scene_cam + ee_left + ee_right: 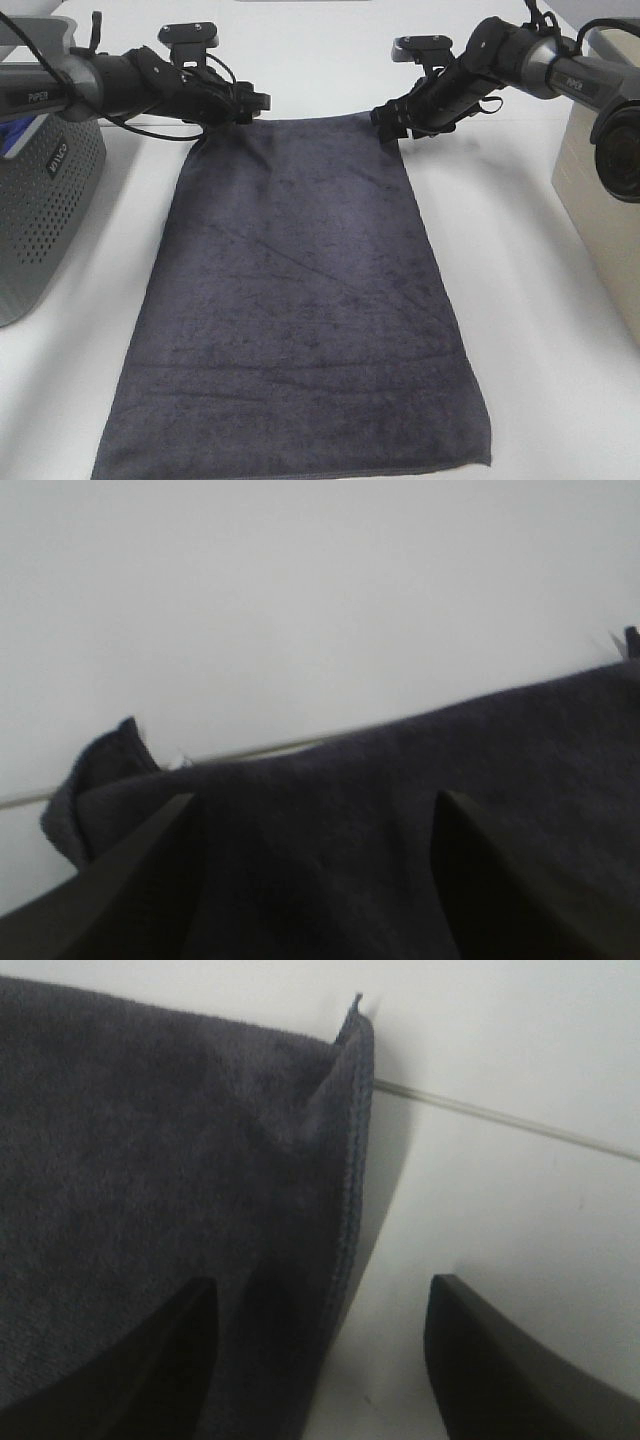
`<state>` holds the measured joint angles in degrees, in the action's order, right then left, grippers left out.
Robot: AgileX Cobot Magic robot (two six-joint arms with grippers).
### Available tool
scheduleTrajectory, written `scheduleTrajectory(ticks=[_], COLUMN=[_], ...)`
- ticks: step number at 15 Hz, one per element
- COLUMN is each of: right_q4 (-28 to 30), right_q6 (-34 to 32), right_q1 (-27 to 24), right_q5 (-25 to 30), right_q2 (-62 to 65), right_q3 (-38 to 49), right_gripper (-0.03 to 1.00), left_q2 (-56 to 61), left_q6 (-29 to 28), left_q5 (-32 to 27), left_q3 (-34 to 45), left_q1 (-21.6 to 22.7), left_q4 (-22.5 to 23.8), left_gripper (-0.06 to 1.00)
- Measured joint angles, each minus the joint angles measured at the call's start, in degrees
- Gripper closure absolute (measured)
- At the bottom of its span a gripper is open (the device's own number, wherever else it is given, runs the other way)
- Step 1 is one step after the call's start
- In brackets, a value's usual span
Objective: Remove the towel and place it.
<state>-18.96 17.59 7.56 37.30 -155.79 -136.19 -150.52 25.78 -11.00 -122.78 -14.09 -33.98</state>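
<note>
My left gripper (250, 103) and right gripper (388, 120), both spread apart, hover at the far corners of the dark charcoal terry towel (300, 310), which lies flat on the white table (530, 300). Soft, limp and light, it looks best pinched at those hemmed corners.

My overhead feed is bright and evenly lit, the white table (520, 300) near blown out toward twelve o'clock, with little texture left there. The towel (300, 300) reads dark but its nap shows clearly; shadows beneath it and the arms are soft and faint, so light seems diffuse from above. My left wrist feed is soft and hazy throughout, the fingers (120, 880) at six o'clock dark, blurred silhouettes. My right wrist feed is sharper: the hem stitching is legible, a shadow falling toward three o'clock, fingers (500, 1360) defocused.
</note>
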Motion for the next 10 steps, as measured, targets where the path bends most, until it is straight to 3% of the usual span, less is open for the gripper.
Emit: scheduleTrajectory(ticks=[1, 2, 3, 6, 10], right_q4=[0.11, -0.11, -0.11, -1.20, -8.08], right_q6=[0.00, 0.00, 0.11, 0.40, 0.57], right_q1=[0.00, 0.00, 0.00, 0.00, 0.00], right_q5=[1.55, 2.69, 2.12, -5.10, -15.47], right_q2=[0.00, 0.00, 0.00, 0.00, 0.00], right_q3=[0.00, 0.00, 0.00, 0.00, 0.00], right_gripper=[0.37, 0.37, 0.37, 0.37, 0.37], left_q2=[0.00, 0.00, 0.00, 0.00, -2.12], left_q6=[-0.86, -3.09, -4.41, -9.51, -13.12], left_q5=[-4.64, -14.21, -16.84, -15.70, -8.77], left_q3=[-1.72, -6.36, -8.54, -10.43, -10.43], left_q1=[0.06, 0.52, 0.63, 1.15, 1.55], left_q4=[0.23, 3.67, 6.76, 17.07, 20.28], left_gripper=[0.33, 0.33, 0.33, 0.33, 0.33])
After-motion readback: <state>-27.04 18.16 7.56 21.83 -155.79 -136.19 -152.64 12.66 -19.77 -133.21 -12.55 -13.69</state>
